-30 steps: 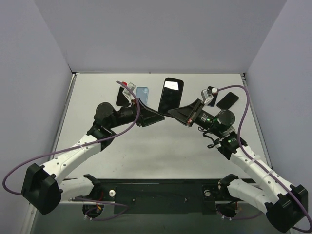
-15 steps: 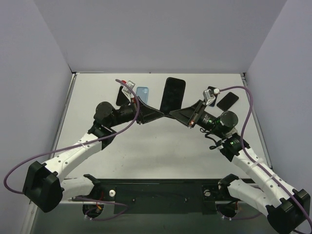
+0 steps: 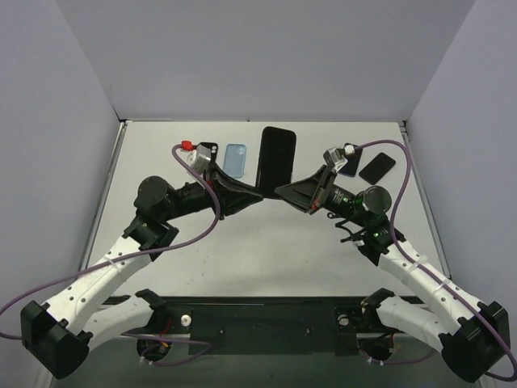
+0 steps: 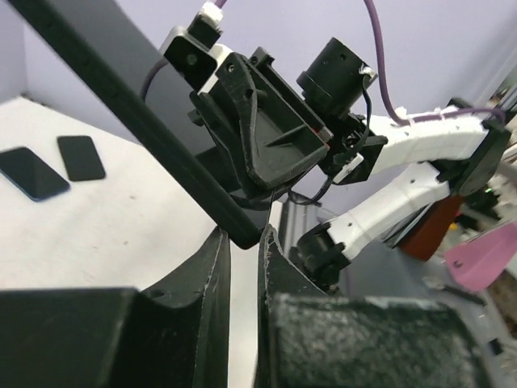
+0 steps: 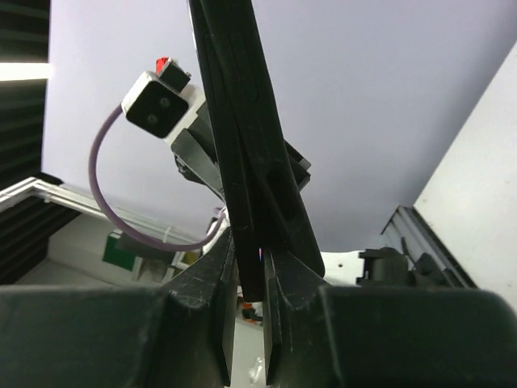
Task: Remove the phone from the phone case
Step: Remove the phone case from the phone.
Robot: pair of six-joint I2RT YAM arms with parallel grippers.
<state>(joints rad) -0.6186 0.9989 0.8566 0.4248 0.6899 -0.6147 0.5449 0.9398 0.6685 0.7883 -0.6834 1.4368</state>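
The black phone in its black phone case (image 3: 277,155) hangs in the air over the far middle of the table, standing nearly upright. My right gripper (image 3: 280,191) grips its lower edge from the right. In the right wrist view its jaws (image 5: 252,246) are shut on a thin black slab (image 5: 242,162), and a second black layer (image 5: 287,206) splays outside the right finger. My left gripper (image 3: 260,194) meets the lower left corner. In the left wrist view the case's rounded corner (image 4: 239,230) sits pinched between its nearly closed fingertips (image 4: 244,236).
A light blue phone (image 3: 235,159) lies flat at the back left, with a black one (image 3: 208,149) half hidden by the left wrist camera. Two dark phones (image 3: 376,167) (image 3: 351,164) lie at the back right. Grey walls close in the table on three sides.
The left gripper has narrowed from half open onto the case's lower corner, and the left arm has drawn back to the left. The phone has shifted slightly left and stands straighter.
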